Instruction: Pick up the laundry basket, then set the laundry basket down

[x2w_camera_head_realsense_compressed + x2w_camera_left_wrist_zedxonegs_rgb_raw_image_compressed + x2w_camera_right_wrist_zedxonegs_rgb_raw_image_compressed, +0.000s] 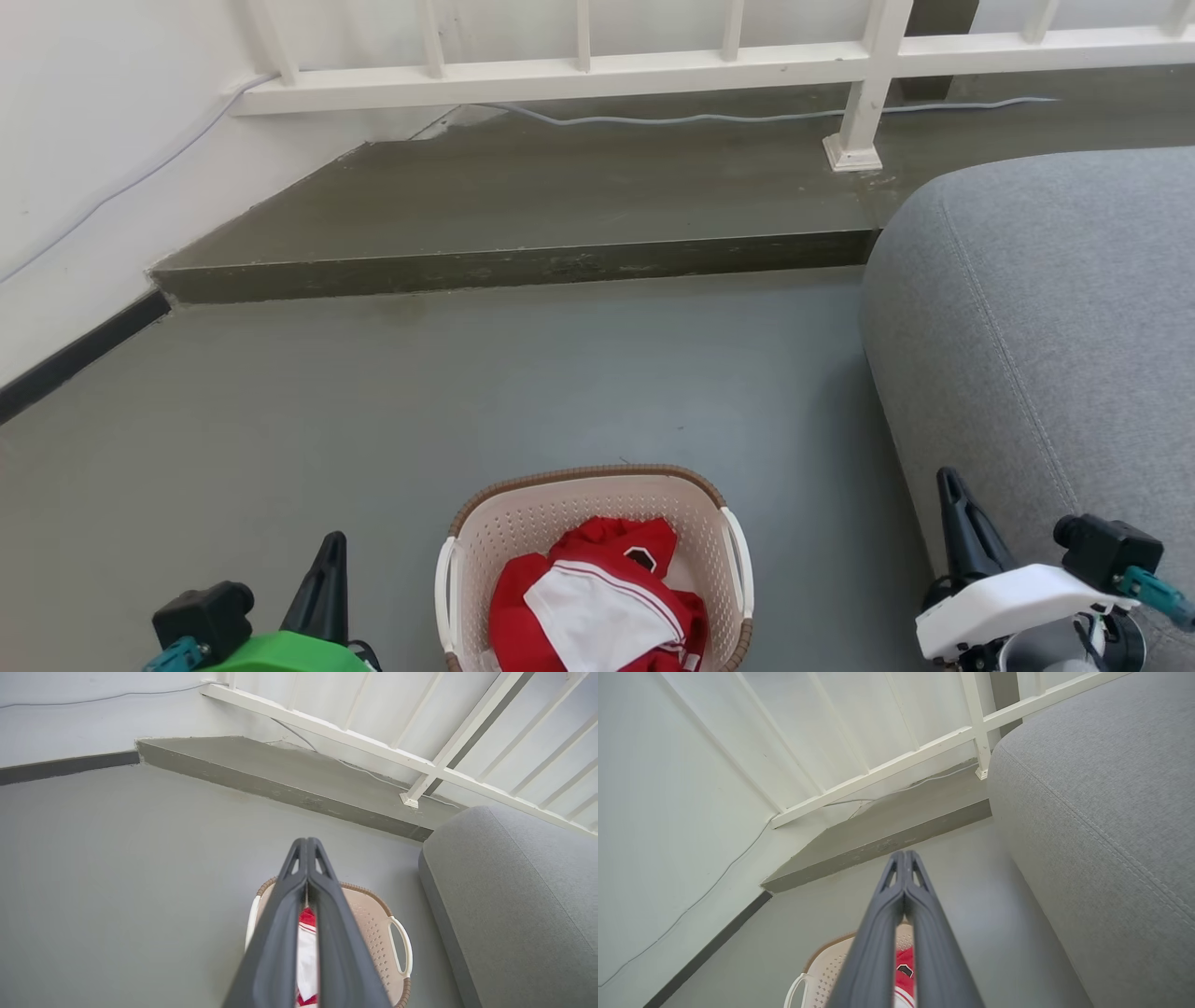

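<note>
Both claws are clenched empty, fingertips touching. The laundry basket (579,509) sits on the grey floor (373,392) between left gripper (333,539) and right gripper (948,478). Ahead of them are a raised step (523,266) and white railing (579,70); a grey sofa (1046,308) is just beside the right one.

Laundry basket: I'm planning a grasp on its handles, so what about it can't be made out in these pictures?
- Head view: the bottom edge cuts off the near end of the laundry basket; the red and white clothes hide its floor.
- Left wrist view: the shut left gripper covers its middle.
- Right wrist view: the shut right gripper and the bottom edge hide most of it.
</note>
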{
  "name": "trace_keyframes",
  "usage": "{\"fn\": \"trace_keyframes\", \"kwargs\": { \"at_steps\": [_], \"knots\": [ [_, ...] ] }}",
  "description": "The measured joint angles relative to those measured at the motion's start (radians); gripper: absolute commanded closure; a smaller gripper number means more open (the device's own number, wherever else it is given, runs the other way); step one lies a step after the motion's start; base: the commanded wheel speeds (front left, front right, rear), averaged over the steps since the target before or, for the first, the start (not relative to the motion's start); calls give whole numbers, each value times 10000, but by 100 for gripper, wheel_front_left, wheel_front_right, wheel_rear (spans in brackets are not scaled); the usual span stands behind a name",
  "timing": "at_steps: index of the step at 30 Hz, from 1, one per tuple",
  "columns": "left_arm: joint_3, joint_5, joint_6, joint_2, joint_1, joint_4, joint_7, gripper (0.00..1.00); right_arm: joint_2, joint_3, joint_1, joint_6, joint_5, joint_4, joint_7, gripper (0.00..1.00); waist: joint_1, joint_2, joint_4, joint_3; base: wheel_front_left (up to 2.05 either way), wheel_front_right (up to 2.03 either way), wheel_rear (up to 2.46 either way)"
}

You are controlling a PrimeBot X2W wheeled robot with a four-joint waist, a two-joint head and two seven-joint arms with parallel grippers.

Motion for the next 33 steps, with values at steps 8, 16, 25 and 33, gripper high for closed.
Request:
{"fn": "trace_keyframes", "kwargs": {
  "at_steps": [8,16,25,33],
  "knots": [
    [286,-1005,-161,-12,-16,59,184,100,0,-259,-169,100,1152,23,253,100,0,0,40,18,0,0,0],
    [571,-2073,-336,-35,-105,263,366,100,-4,-529,-291,247,2303,88,510,100,0,0,78,34,0,0,0],
    [884,-3250,-525,-58,-302,374,612,100,-2,-813,-498,454,3597,211,759,100,0,0,121,50,0,0,0],
    [1174,-4236,-761,-84,-491,585,792,100,0,-1066,-683,646,4732,347,955,100,0,-1,158,64,0,0,0]
  ]
}}
